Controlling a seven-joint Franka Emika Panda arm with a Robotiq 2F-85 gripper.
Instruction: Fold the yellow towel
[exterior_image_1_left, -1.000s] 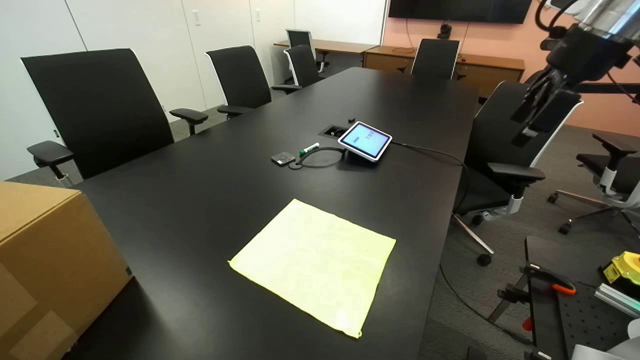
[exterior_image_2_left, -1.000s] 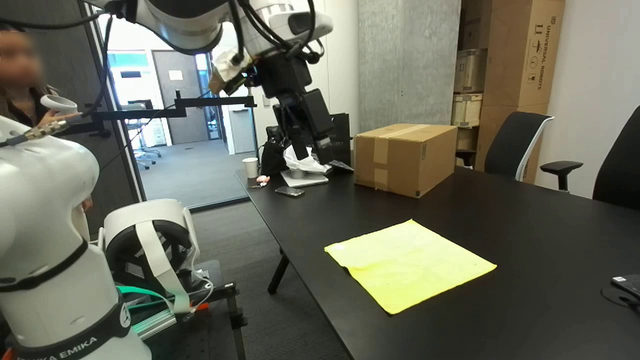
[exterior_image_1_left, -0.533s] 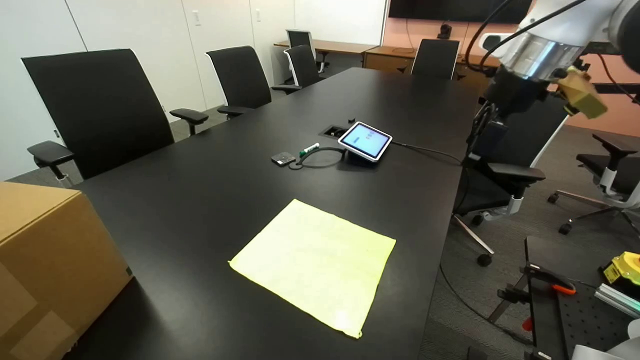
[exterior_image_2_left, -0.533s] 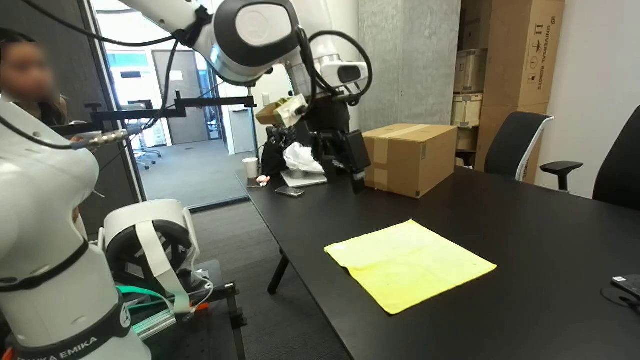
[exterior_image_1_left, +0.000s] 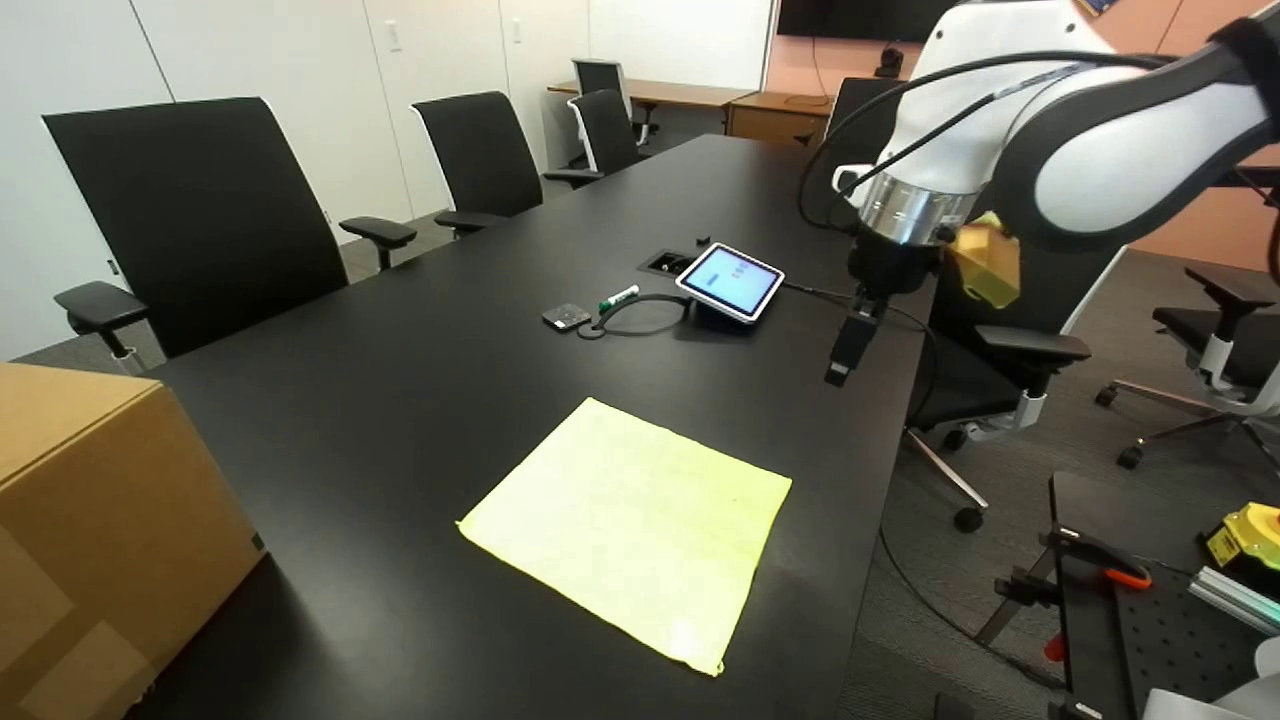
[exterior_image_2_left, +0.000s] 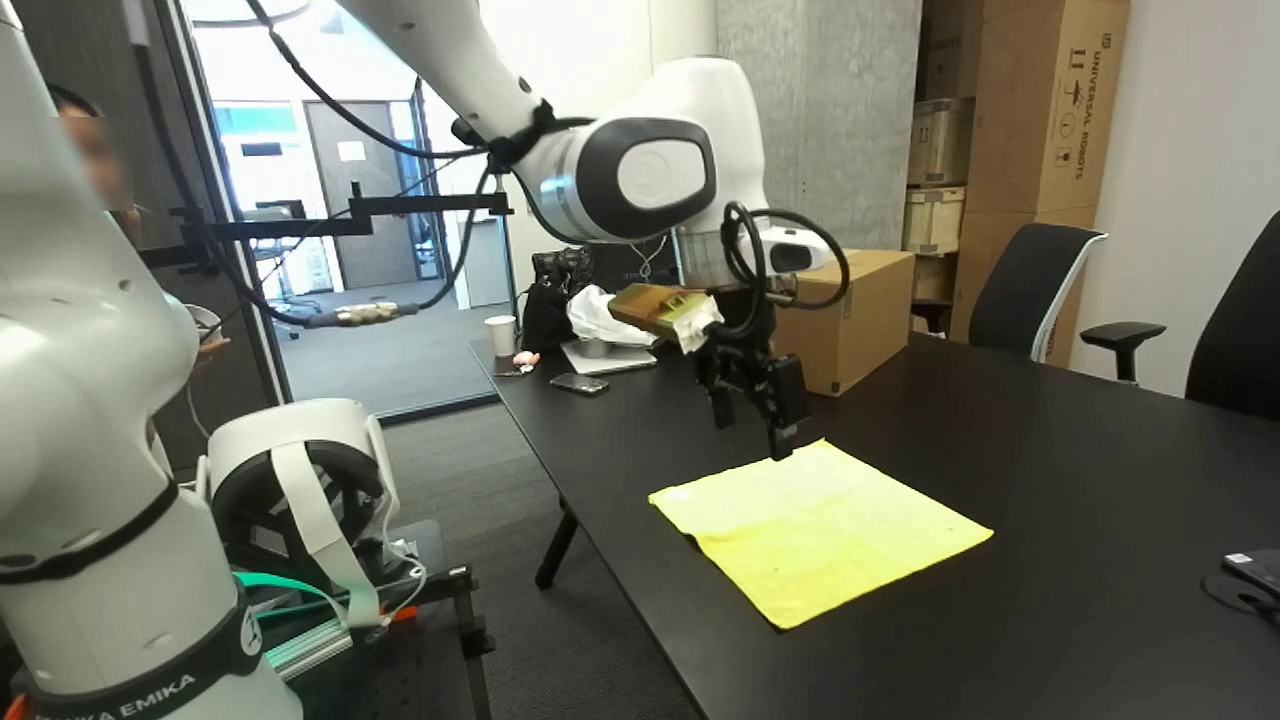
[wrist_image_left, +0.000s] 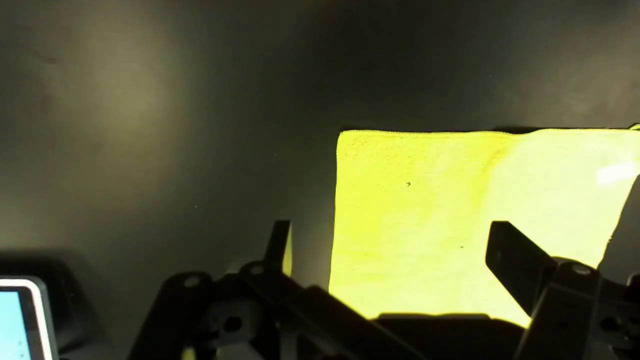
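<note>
Two fingers (wrist_image_left: 517, 267) of the gripper (exterior_image_2_left: 752, 435) are held well apart with nothing gripped between them; no contact with anything is seen. Nearest to it, the towel (wrist_image_left: 410, 210) is laid flat on the table (exterior_image_1_left: 400, 420), spread in what looks like one layer, no fold made. In the wrist view one finger is seen across the towel and one over the table just beside it, so a towel edge shows between them; a slight ripple runs along the upper edge. Step judged: approach, pre-grasp; folding not yet begun. Next, an edge or corner should be lined up, the fingers lowered close to the table, the thin towel pinched, then lifted and carried over to the opposite side. The rippled stretch may be caught more easily; flat parts could be slid over and missed. Farther out, the tablet (exterior_image_1_left: 733, 283) is stood apart from the towel, likely no obstacle to the fold. The box (exterior_image_1_left: 100, 520) is placed off another side, well apart. Chairs (exterior_image_1_left: 200, 220) are ranged along the table, judged of no concern.
</note>
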